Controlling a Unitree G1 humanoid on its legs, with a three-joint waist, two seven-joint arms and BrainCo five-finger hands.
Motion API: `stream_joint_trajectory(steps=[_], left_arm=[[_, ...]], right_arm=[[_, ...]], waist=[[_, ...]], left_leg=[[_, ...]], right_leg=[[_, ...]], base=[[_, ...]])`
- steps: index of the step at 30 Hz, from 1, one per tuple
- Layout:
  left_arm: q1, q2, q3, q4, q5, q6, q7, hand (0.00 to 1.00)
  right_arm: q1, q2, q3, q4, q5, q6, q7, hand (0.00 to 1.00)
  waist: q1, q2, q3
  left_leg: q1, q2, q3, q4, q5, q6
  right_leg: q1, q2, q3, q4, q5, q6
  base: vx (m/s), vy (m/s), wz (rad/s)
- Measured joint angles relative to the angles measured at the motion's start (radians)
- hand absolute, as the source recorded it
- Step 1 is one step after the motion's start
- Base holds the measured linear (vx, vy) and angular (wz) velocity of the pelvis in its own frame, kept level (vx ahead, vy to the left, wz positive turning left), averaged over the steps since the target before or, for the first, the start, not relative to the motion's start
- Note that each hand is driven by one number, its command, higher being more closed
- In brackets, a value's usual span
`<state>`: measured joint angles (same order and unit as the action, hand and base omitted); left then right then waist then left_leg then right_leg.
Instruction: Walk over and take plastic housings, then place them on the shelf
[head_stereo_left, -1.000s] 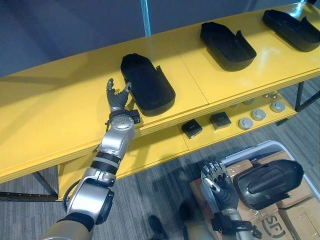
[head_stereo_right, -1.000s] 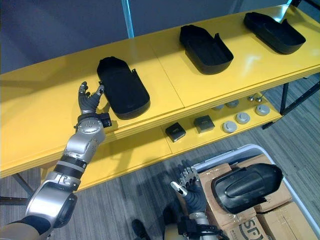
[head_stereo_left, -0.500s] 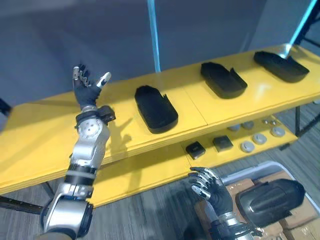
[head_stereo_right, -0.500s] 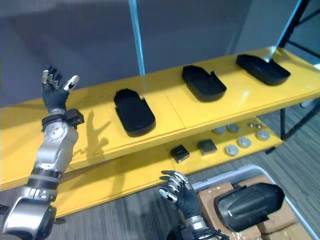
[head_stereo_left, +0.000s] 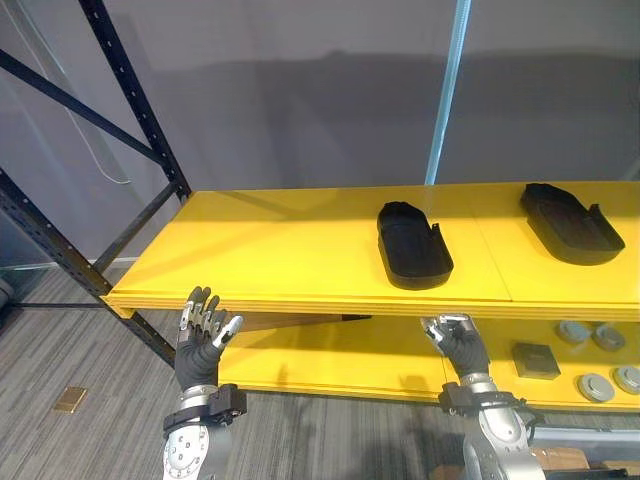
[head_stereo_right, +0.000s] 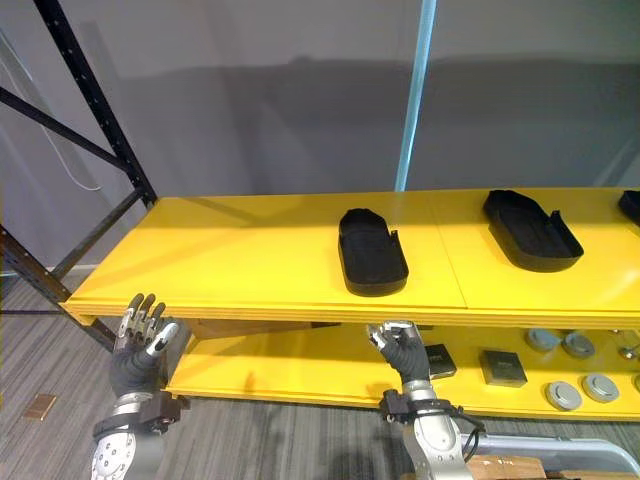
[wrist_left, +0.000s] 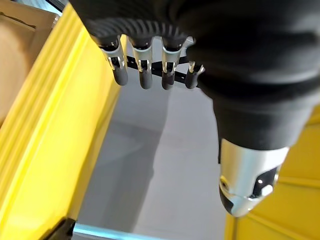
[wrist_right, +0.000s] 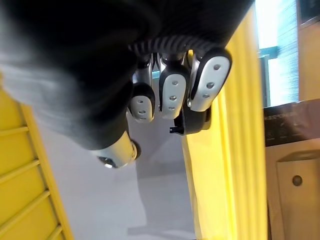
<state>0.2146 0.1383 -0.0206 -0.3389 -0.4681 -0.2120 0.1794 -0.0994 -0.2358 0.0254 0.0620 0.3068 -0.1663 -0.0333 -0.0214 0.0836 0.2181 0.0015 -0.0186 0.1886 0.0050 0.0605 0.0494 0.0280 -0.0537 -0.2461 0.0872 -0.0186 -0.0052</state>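
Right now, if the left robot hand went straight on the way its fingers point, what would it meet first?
Probably the front edge of the upper shelf board: the left robot hand holds straight fingers up toward it. Depth is unclear, so it might pass just under the board instead.

Setting: a storeroom or workshop before me. Evidence: yellow two-tier shelving (head_stereo_left: 280, 250) on black perforated steel uprights (head_stereo_left: 143, 110); black plastic housings (head_stereo_left: 412, 245) laid out on top; small parts (head_stereo_left: 597, 385) lower right.

You have a black housing (head_stereo_left: 413, 245) lying hollow-up on the yellow shelf (head_stereo_left: 270, 250). A second housing (head_stereo_left: 568, 210) lies well apart to its right.
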Motion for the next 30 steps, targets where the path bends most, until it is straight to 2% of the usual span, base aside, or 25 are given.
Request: stream_joint_trajectory(steps=[4, 5, 12, 15, 21, 30], left_arm=[[-0.007, -0.014, 0.014, 0.0, -0.003, -0.016, -0.064, 0.0], [-0.011, -0.014, 0.014, 0.0, -0.005, -0.017, -0.076, 0.0], [-0.014, -0.012, 0.014, 0.015, -0.076, -0.022, -0.092, 0.0], [-0.031, -0.008, 0.0, 0.072, -0.101, -0.048, -0.099, 0.0], [-0.059, -0.002, -0.06, 0.127, -0.124, -0.053, -0.1, 0.0], [-0.061, 0.017, -0.086, 0.145, -0.144, -0.062, -0.106, 0.0]], right_arm=[[-0.184, -0.04, -0.042, 0.138, 0.003, 0.041, -0.035, 1.0], [-0.241, -0.059, -0.055, 0.167, 0.014, 0.045, -0.045, 1.0], [-0.449, -0.168, -0.066, 0.277, 0.067, 0.046, -0.062, 1.0], [-0.533, -0.222, -0.069, 0.332, 0.086, 0.045, -0.046, 1.0], [-0.641, -0.286, -0.071, 0.441, 0.105, 0.037, -0.023, 1.0], [-0.689, -0.309, -0.061, 0.483, 0.118, 0.032, -0.01, 1.0]], waist=[[0.022, 0.002, 0.041], [0.037, 0.003, 0.066], [0.062, 0.018, 0.18], [0.065, 0.032, 0.198], [0.087, 0.051, 0.216], [0.093, 0.066, 0.225]], left_leg=[[-0.044, -0.001, -0.026, 0.012, 0.018, 0.007], [-0.053, 0.0, -0.028, 0.015, 0.02, 0.005], [-0.096, -0.006, -0.057, 0.02, 0.035, 0.013], [-0.122, -0.009, -0.058, 0.024, 0.04, 0.019], [-0.132, -0.014, -0.072, 0.028, 0.04, 0.019], [-0.138, -0.015, -0.08, 0.033, 0.04, 0.02]], right_leg=[[-0.031, -0.001, -0.021, 0.006, 0.009, -0.004], [-0.04, -0.001, -0.024, 0.008, 0.01, -0.005], [-0.075, -0.008, -0.055, 0.027, 0.009, -0.006], [-0.102, -0.014, -0.057, 0.038, 0.009, -0.005], [-0.12, -0.02, -0.054, 0.061, -0.003, 0.0], [-0.144, -0.029, -0.061, 0.114, -0.029, -0.005]], base=[[-0.03, -0.013, 0.18], [-0.1, -0.004, 0.18], [-0.04, 0.007, 0.13], [0.0, 0.017, 0.03], [-0.01, 0.004, 0.02], [-0.03, 0.006, 0.03]])
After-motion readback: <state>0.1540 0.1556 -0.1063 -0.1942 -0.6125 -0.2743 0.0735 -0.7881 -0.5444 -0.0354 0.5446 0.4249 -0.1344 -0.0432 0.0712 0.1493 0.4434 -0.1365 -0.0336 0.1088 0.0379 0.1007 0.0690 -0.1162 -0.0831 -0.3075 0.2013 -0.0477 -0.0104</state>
